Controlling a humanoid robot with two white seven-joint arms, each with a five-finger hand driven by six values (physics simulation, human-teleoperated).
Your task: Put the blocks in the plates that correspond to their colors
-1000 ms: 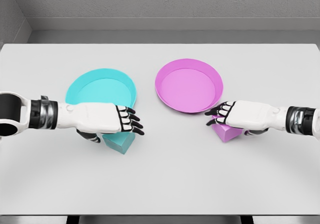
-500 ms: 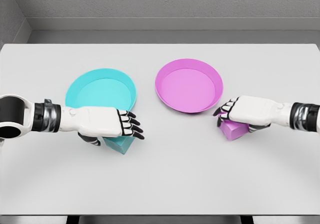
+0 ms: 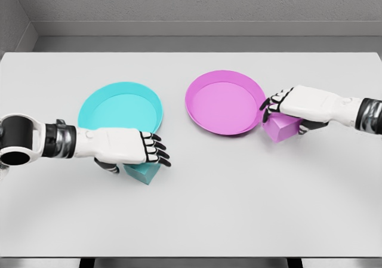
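In the head view, the left hand (image 3: 128,147) lay low over the teal block (image 3: 143,172), its fingers curled down across the block's top with the thumb tucked behind, so it looked clamped on it, though the contact itself was hidden under the palm; the block sat on the table (image 3: 197,220) just in front of the teal plate (image 3: 122,107), not yet in it. The right hand (image 3: 301,104) had its fingers wrapped over the pink block (image 3: 282,128), which hung right beside the rim of the pink plate (image 3: 225,102) (whether it touched the rim could not be told). Both blocks looked like small rigid cubes with flat, smooth faces, probably light and not fragile, so a pinch across two opposite faces seemed the sensible hold, with firm enough pressure that the slick sides would not slide out during the lift over each rim
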